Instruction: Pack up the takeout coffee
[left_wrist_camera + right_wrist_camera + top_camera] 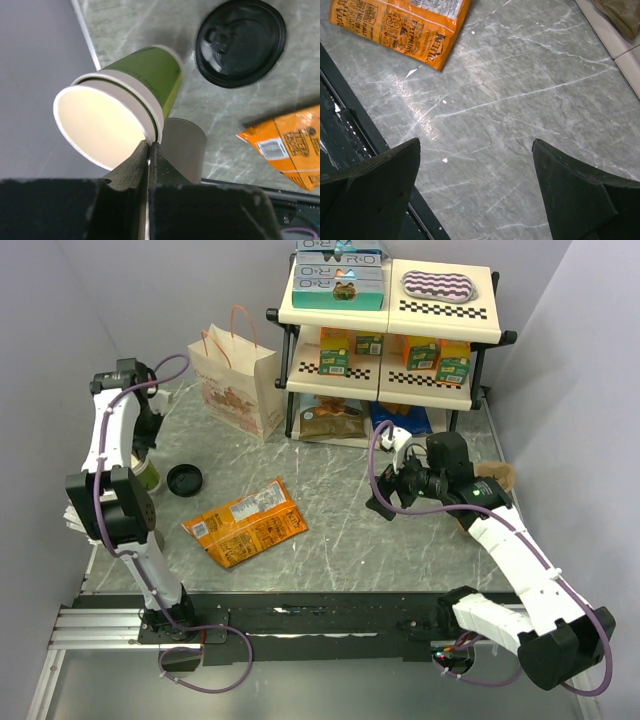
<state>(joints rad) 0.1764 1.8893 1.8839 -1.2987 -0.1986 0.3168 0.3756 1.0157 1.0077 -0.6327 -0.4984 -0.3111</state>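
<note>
**Cup in hand, lid on the table.** The left gripper (pixel 150 145) pinches the rim of a lidless green cup (pixel 145 75), jaws drawn together on the paper wall, to the near left of the paper bag (pixel 240 380). The cup's cream inside faces the wrist camera. Its black lid (pixel 240 42) lies flat on the table (pixel 400 550), just beside the cup and on the near side of the bag. No lidded cup shows in any view, so cup and lid together are judged to be the takeout coffee, not yet capped and not yet in the bag. The right gripper (pixel 476 145) hangs with jaws spread wide and nothing between them, well to the right of the bag, above the marbled table top. An orange snack packet (pixel 245 523) lies nearer than the bag, between the two arms.

The step in hand looks to be handling the cup ahead of capping or bagging. A rim pinch on thin paper is a weak hold, so the cup should travel upright and slowly to keep the wall from buckling. For capping, it should stand flat with the lid pressed on squarely. For bagging, it should go straight down through the bag's mouth, clear of the handles.
</note>
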